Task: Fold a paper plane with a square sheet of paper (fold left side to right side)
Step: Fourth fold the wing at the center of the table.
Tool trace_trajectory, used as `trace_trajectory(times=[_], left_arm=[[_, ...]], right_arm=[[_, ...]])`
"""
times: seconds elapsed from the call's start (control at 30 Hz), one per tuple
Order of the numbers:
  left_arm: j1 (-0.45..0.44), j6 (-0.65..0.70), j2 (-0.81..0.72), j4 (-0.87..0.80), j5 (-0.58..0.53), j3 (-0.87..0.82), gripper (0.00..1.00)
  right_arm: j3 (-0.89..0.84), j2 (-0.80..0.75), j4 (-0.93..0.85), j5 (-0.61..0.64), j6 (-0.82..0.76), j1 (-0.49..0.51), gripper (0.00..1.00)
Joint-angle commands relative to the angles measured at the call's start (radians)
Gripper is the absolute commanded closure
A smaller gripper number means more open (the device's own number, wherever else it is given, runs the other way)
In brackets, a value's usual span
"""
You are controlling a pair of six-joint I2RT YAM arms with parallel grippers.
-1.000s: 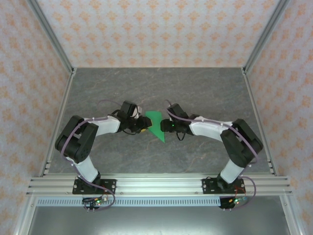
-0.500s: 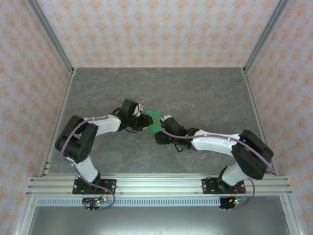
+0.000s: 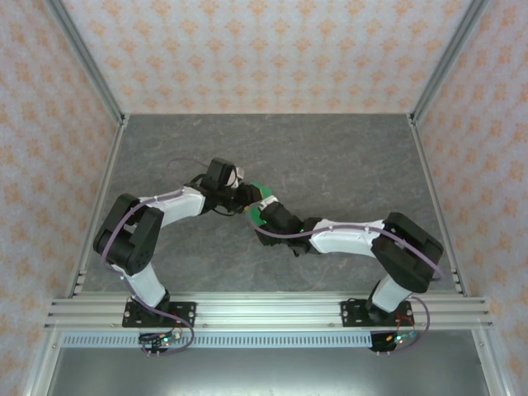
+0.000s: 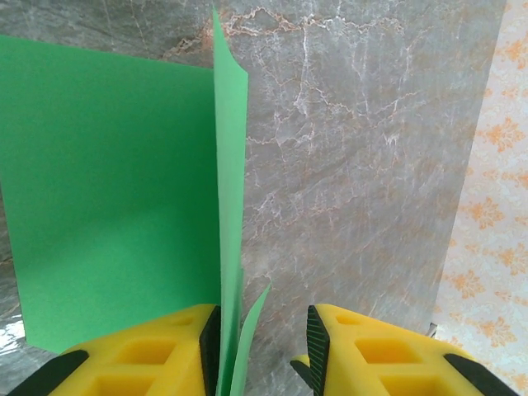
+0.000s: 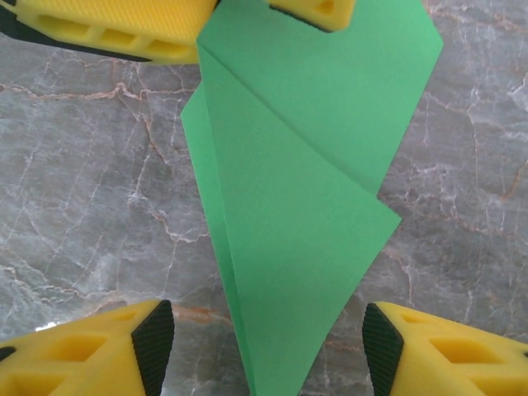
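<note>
— Where does the paper (image 5: 297, 206) lie?
— Mid-table (image 3: 346, 157), between both grippers.
— Who's where?
— Left gripper (image 4: 262, 338) on its left, an upright flap (image 4: 231, 165) between the fingers. Right gripper (image 5: 268, 338) on the near right, straddling the paper's narrow end, fingers apart from it.

no text, label, brand or number can be read in any view. the square sheet of paper (image 5: 289, 190) is plain green on every face that shows. the small circuit boards (image 3: 161, 337) below the arm bases may carry print, but they are too small in the top view to tell.
</note>
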Motion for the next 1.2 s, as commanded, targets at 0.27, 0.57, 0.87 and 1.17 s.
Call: trace_trajectory(times=[0.27, 0.57, 0.87, 1.17], left_arm=[[-0.004, -0.009, 0.015, -0.075, -0.004, 0.056, 0.64], [-0.004, -0.002, 0.005, -0.093, -0.010, 0.059, 0.64], [-0.005, 0.022, -0.024, -0.133, -0.025, 0.066, 0.63], [-0.001, 0.058, -0.074, -0.206, -0.060, 0.072, 0.57]], right_arm=[[0.045, 0.095, 0.057, 0.061, -0.054, 0.012, 0.44], [0.065, 0.129, 0.045, 0.070, -0.047, 0.012, 0.57], [0.055, 0.122, 0.035, 0.071, -0.024, 0.012, 0.77], [0.042, 0.111, 0.033, 0.062, -0.003, 0.011, 0.88]])
